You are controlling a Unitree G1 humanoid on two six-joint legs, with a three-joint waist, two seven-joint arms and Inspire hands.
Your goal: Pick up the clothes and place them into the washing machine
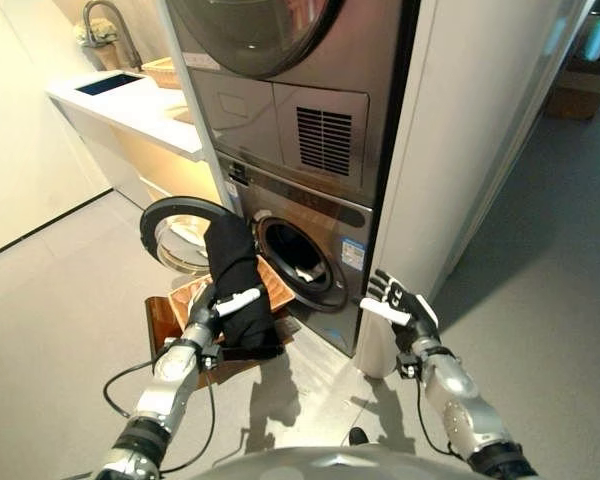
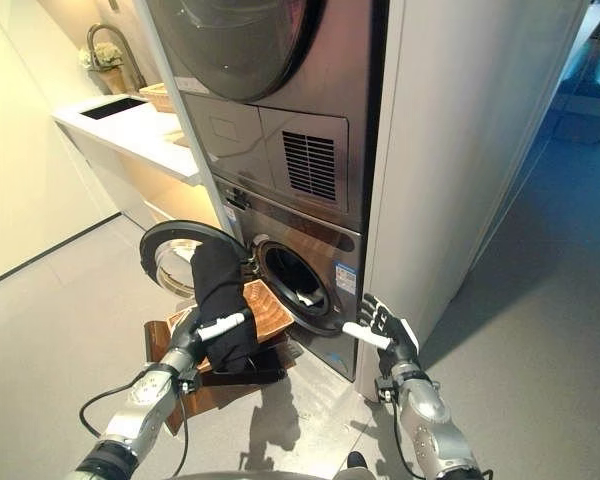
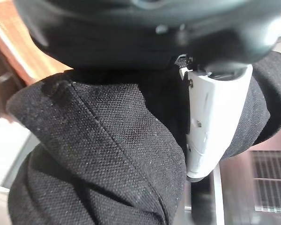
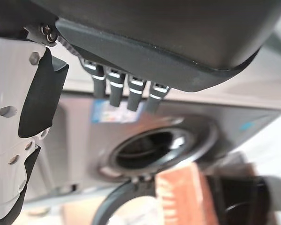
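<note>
Black garment (image 1: 238, 285) is lifted, bunched in the left hand (image 1: 212, 305), whose thumb and fingers clamp the cloth, just in front of the washing machine's open drum (image 1: 298, 256); its round door (image 1: 180, 232) is swung out. Wooden stool (image 2: 270, 310) sits below. Right hand (image 1: 400, 300) idle, fingers straight, beside the machine. Carry step; next likely pushing cloth into the drum, then releasing.

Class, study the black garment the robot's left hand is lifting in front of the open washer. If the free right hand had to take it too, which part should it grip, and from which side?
Probably the garment's upper bunched fold, which stands free above the left hand clamped lower down. Come from the robot's right, the side facing the washing machine's drum opening, where the open right hand already waits.
</note>
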